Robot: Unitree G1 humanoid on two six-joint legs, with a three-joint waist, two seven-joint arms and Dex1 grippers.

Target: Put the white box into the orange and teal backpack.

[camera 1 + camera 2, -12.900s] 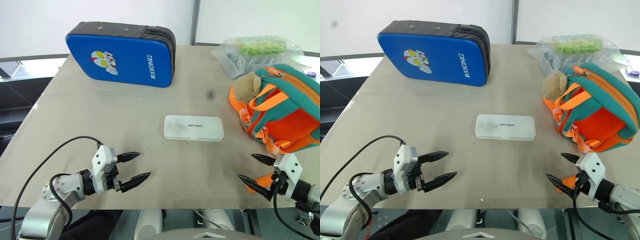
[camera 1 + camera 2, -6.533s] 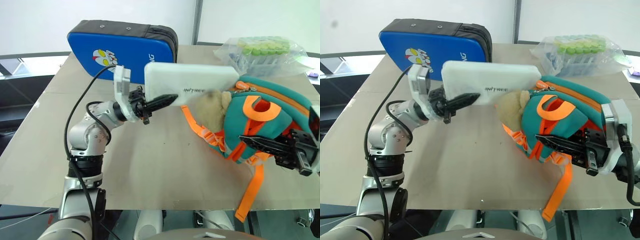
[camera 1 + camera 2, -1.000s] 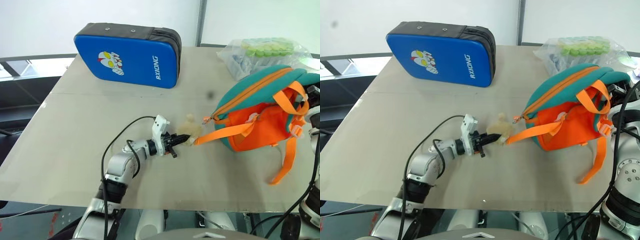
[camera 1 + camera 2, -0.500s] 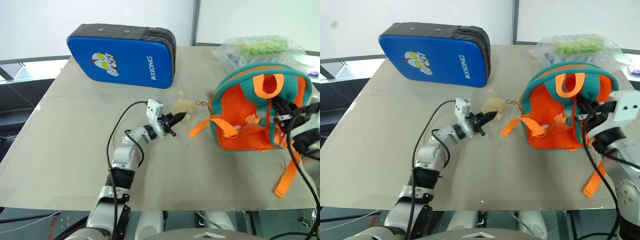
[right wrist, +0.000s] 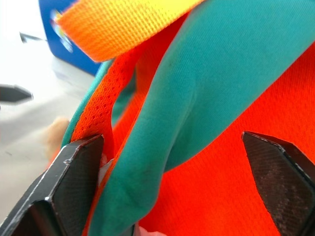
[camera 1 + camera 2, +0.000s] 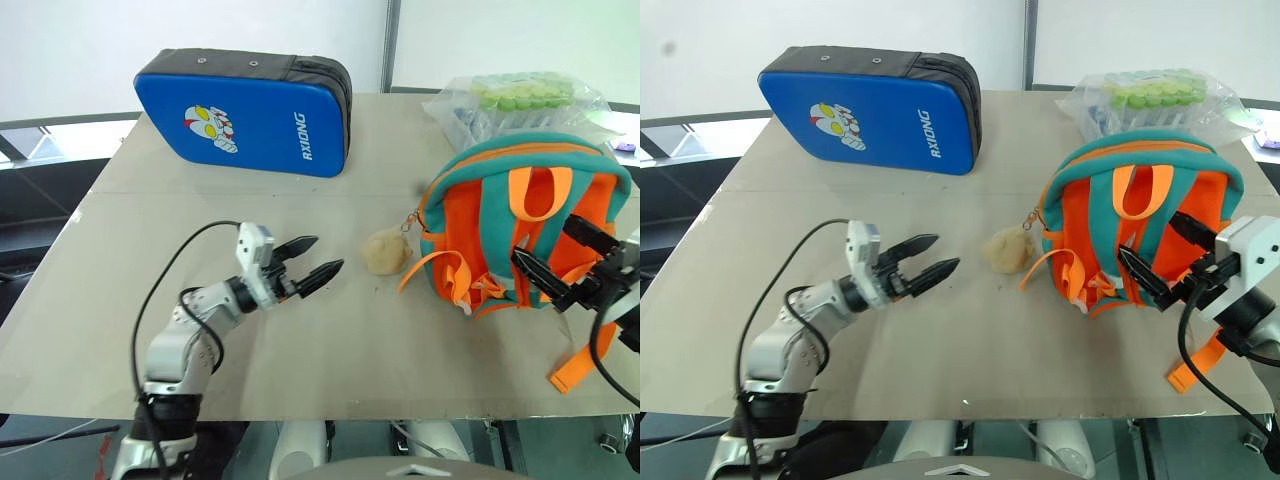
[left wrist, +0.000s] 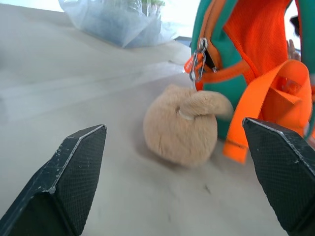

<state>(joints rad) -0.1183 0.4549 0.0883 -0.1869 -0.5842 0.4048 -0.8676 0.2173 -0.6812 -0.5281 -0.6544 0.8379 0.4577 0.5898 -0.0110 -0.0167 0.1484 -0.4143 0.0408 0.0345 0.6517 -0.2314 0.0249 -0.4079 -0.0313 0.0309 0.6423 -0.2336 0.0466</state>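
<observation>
Left gripper [image 6: 318, 257] is spread wide w/ nothing in it, low over the table [image 6: 120, 300]. Just past its tips sits the plush ball [image 6: 384, 251], clipped to the backpack [image 6: 490, 225]. Backpack stands up beyond the ball. Right gripper [image 6: 562, 259] is spread wide too, right by the backpack's front, not pinching it. White box can't be seen.

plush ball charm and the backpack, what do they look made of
Plush ball charm: tan fuzzy pile, likely synthetic fur; matte, soft blurred edges, hung from a small metal clasp. Orange and teal backpack: soft woven fabric, probably polyester; the right wrist view shows mesh weave and ribbed webbing straps.
</observation>
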